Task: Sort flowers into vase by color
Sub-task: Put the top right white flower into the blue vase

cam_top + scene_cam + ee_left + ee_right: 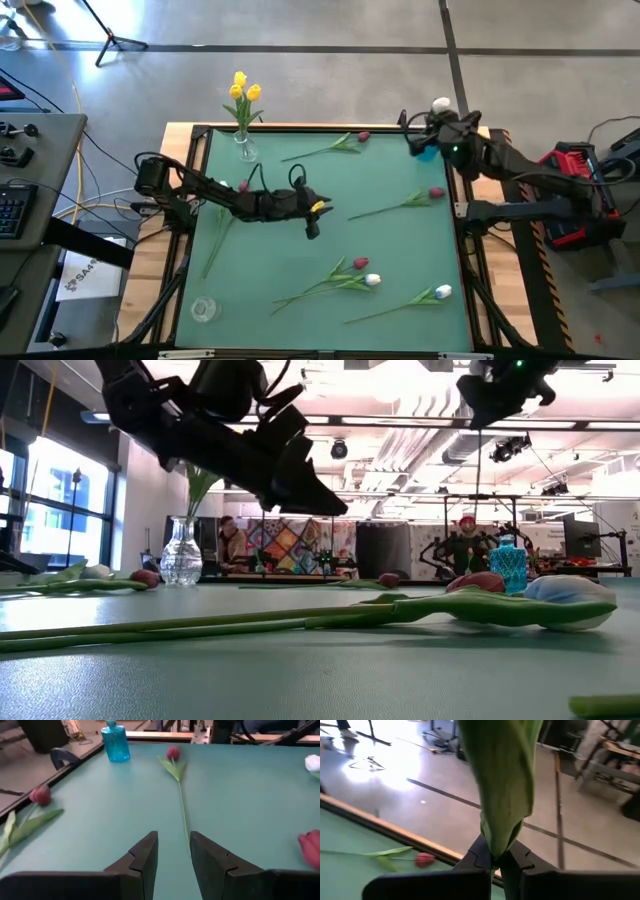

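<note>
Meanwhile: white tulip pinched over the mat's far right corner

Over the green mat (330,240), the right gripper (440,128) hangs at the far right corner, just above a blue vase (115,742) standing there. Its fingers (485,855) are pressed together on a green stem and leaf (502,785), and the white head (441,104) of that tulip shows beside the gripper

Near the mat's middle the left gripper (314,222) hovers above the surface, its fingers (142,862) spread a little apart and pinching nothing. A red tulip (173,754) lies on the mat ahead of it, stem running toward the fingers

A clear vase (245,148) at the mat's far left edge holds yellow tulips (243,92). A clear glass (204,309) stands at the mat's near left corner

Loose tulips on the mat:
- a red one (362,136) by the far edge
- a red one (436,193) toward the right edge
- a red one (360,264) and a white one (372,281) lying close together nearer the front
- a white one (443,292) near the front right
</note>
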### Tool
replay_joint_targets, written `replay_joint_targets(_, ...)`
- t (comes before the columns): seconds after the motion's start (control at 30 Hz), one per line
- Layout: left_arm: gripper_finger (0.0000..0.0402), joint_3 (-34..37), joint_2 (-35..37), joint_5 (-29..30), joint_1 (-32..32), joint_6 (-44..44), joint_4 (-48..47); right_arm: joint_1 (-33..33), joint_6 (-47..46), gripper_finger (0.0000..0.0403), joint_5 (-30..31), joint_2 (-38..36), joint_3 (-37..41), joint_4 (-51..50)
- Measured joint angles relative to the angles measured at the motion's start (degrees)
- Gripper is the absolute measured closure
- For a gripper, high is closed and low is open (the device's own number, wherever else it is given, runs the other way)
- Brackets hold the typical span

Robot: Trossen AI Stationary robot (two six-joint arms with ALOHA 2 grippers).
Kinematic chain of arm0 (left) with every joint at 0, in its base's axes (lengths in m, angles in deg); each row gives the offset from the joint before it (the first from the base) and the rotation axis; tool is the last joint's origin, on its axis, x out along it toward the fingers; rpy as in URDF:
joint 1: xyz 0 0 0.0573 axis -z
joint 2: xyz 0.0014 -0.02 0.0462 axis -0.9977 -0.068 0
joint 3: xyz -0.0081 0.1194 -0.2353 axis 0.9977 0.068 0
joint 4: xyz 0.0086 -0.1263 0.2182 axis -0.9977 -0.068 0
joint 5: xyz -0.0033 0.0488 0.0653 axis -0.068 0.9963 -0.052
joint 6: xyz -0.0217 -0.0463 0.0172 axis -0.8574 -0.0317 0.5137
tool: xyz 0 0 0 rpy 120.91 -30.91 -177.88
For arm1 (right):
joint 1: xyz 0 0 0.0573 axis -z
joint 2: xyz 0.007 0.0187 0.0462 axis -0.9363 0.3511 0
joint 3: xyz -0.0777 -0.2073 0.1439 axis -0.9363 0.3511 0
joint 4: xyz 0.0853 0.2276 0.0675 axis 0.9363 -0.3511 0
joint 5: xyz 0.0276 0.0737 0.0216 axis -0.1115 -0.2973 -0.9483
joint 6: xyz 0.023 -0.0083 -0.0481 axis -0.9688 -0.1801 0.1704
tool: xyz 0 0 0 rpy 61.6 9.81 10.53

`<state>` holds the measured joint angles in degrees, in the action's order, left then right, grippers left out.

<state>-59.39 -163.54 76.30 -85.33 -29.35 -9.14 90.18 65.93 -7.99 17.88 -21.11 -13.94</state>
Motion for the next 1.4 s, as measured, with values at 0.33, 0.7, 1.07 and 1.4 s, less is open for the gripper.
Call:
replay_joint_targets(0.33,0.0302,0.0,0.0,0.0,-2.0,0.1,1.4,11.0,-1.4,0.0402,-2.2,0.0,-3.4,-8.9)
replay_joint_targets(0.7,0.0302,0.0,0.0,-0.1,-2.3,-1.0,1.2,19.8,2.6,0.0402,-11.0,0.0,-3.4,-6.2)
replay_joint_targets(1.07,0.0302,0.0,0.0,-0.2,-2.2,-3.0,0.2,23.2,5.1,0.0402,-14.4,0.2,-3.4,-4.5)
replay_joint_targets(1.4,0.0302,0.0,0.0,-0.2,-2.2,-3.9,-0.6,23.6,1.0,0.0399,-17.3,2.0,-3.3,-9.0)
